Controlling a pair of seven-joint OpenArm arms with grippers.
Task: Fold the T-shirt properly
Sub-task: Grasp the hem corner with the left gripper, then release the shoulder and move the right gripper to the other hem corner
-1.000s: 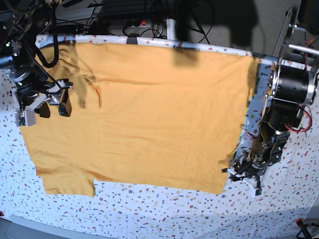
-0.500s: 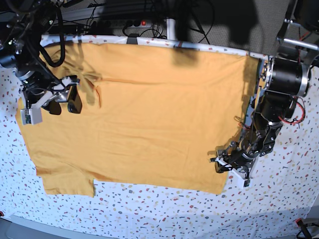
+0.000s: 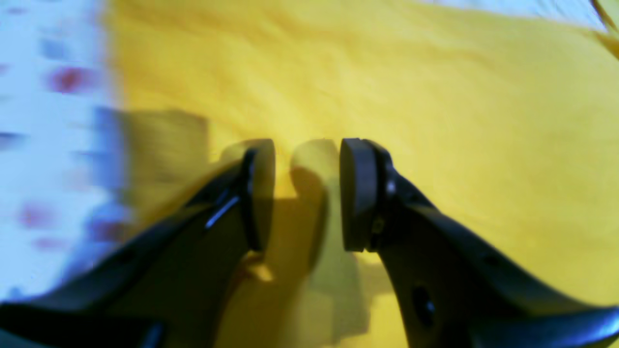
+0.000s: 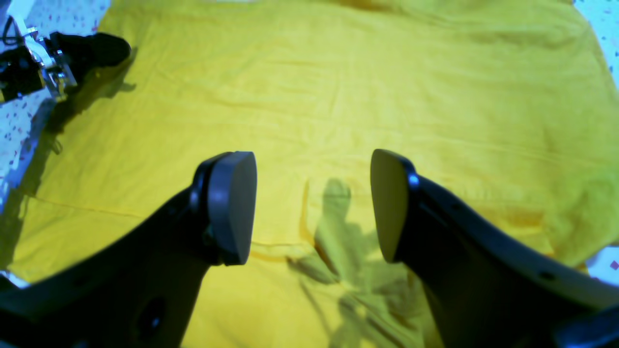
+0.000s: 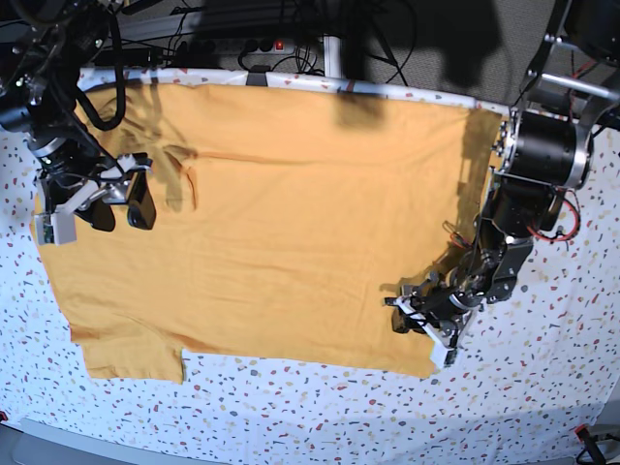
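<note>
The mustard-yellow T-shirt (image 5: 291, 223) lies spread flat on the table, with a short sleeve (image 5: 136, 354) at the near left. My left gripper (image 5: 399, 315) is open a little and empty. It hangs low over the shirt's near right part, just inside its edge. In the left wrist view its jaws (image 3: 307, 188) stand slightly apart above the T-shirt fabric (image 3: 459, 121). My right gripper (image 5: 121, 213) is open and empty above the shirt's left side. In the right wrist view it (image 4: 309, 208) hovers over the flat T-shirt cloth (image 4: 362, 72).
The white speckled tablecloth (image 5: 291, 407) borders the shirt at the front and on both sides, and shows in the left wrist view (image 3: 48, 96). Cables and a power strip (image 5: 262, 44) lie behind the table. The left arm's motor housing (image 5: 542, 155) stands at the right edge.
My left gripper has moved left from the tablecloth beside the shirt onto the shirt's near right part. My right gripper has shifted slightly to the right over the left side.
</note>
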